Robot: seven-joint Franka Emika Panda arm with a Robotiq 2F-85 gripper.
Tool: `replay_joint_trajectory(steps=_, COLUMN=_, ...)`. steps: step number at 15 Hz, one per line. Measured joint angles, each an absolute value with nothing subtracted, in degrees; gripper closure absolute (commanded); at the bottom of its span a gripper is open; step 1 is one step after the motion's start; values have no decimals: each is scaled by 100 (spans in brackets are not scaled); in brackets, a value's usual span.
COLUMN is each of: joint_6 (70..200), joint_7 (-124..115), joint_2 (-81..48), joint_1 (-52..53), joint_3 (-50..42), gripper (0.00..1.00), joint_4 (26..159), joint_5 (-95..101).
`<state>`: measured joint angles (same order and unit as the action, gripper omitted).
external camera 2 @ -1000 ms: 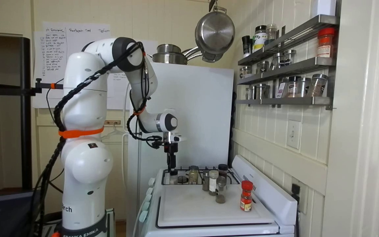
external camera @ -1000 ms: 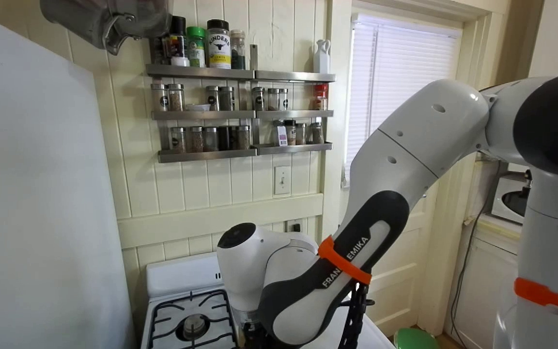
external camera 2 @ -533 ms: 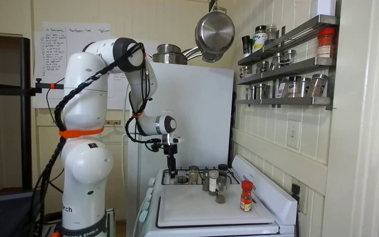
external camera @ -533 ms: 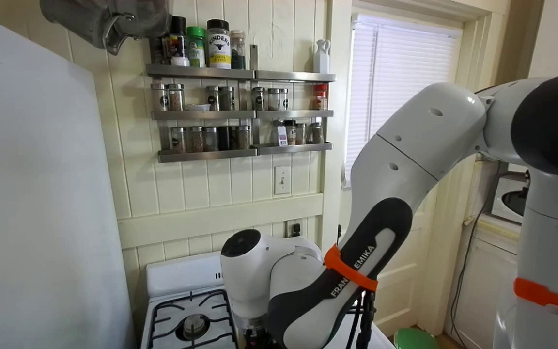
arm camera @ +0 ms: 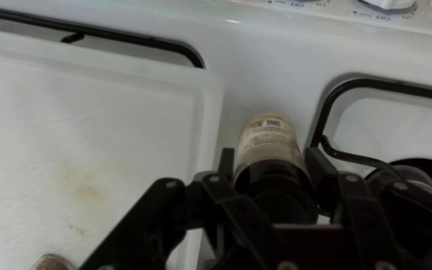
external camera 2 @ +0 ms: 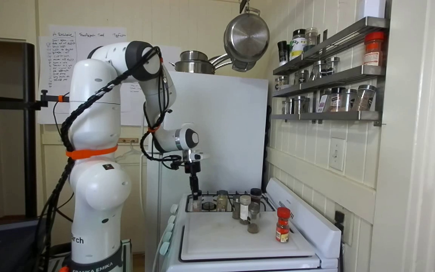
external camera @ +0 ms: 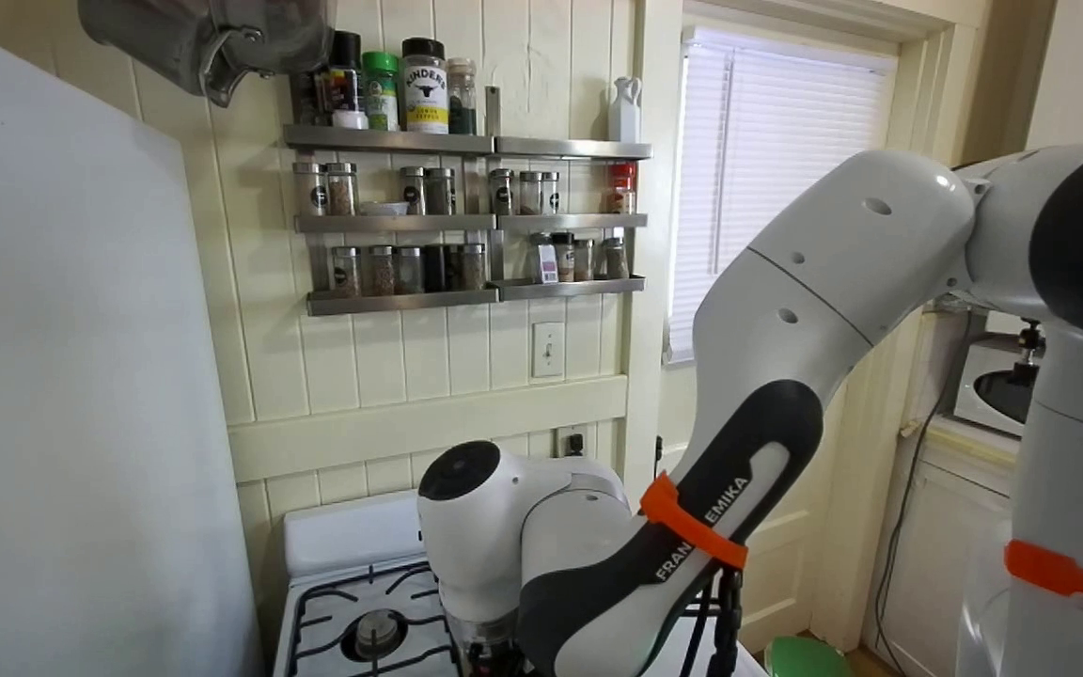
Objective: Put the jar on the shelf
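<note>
The wrist view is dim, but the jaws seem to pinch the black-lidded jar [arm camera: 271,163] just beside the white board [arm camera: 126,131]. On the board, toward the shelf [external camera 2: 330,79] above, stand three spice jars [external camera 2: 244,209] and a red-capped bottle [external camera 2: 283,225].

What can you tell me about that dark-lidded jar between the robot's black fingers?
The jar has a dark lid over a pale body that looks like glass or clear plastic. A light label carries print too blurred to read and a small square code. It looks roughly upright, over the white strip of stove top between the white board and a black burner grate; whether its base touches there is unclear. The gripper straddles it closely at the lid; it is gripped.
</note>
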<state>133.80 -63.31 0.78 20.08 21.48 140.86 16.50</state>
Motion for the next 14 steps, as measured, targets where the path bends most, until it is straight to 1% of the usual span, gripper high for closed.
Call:
replay_joint_trajectory(steps=6, joint_6=11463, joint_7=-6511, joint_2=1300, joint_1=2188, joint_3=2407, gripper=75, joint_4=13768, joint_5=1182)
replay_joint_trajectory(steps=12, joint_6=9377, joint_7=-6097, joint_2=2718, joint_1=2086, joint_3=2315, gripper=75, joint_4=13206, joint_5=1184)
replay_joint_trajectory(steps=13, joint_6=9021, joint_7=-5911, joint_2=2989, joint_1=2038, joint_3=2256, gripper=50, joint_4=13139, joint_5=1294)
replay_joint_trajectory(steps=14, joint_6=8759, joint_7=-5581, joint_2=3257, joint_1=2003, joint_3=2184, gripper=50, joint_4=13087, joint_5=1469)
